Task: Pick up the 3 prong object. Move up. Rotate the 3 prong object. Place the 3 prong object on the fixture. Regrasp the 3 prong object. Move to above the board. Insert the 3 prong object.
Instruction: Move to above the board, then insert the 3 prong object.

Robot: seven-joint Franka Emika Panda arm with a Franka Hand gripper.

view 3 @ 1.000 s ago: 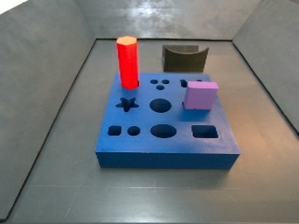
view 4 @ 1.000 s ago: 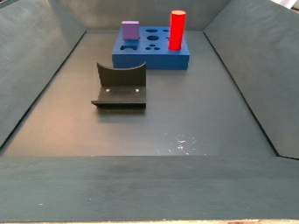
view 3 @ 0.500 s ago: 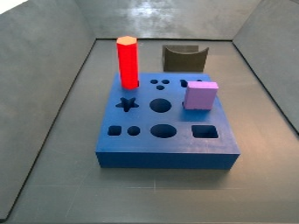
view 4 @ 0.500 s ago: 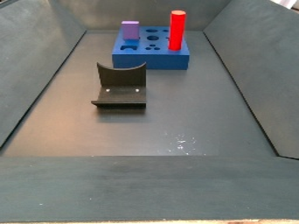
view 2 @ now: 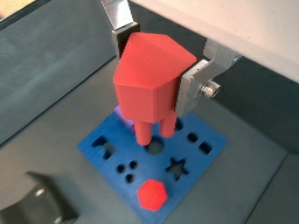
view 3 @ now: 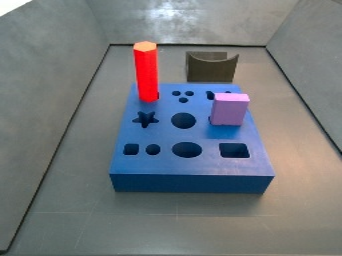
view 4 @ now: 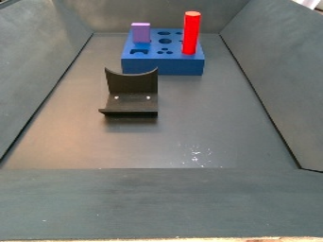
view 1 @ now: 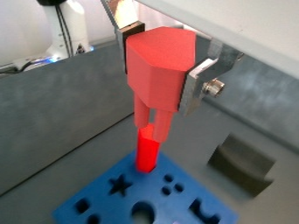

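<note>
In both wrist views my gripper (view 1: 162, 63) (view 2: 156, 68) is shut on the 3 prong object (view 1: 158, 79) (view 2: 146, 83), a salmon-red piece with its prongs pointing down. It hangs well above the blue board (view 1: 93, 203) (view 2: 187, 185), over the holes near the board's middle. The board also shows in both side views (view 3: 187, 170) (view 4: 161, 66). The fixture (view 1: 243, 162) (view 2: 35, 206) (view 3: 210, 67) (view 4: 130, 92) stands empty on the floor beside the board. Neither side view shows the gripper or the piece.
A tall red hexagonal column (view 1: 146, 149) (view 2: 149, 194) (view 3: 146, 72) (view 4: 192, 31) stands in a corner hole of the board. A purple cube (view 3: 230, 109) (view 4: 140, 35) sits in another hole. Grey bin walls (view 3: 80, 100) enclose the floor.
</note>
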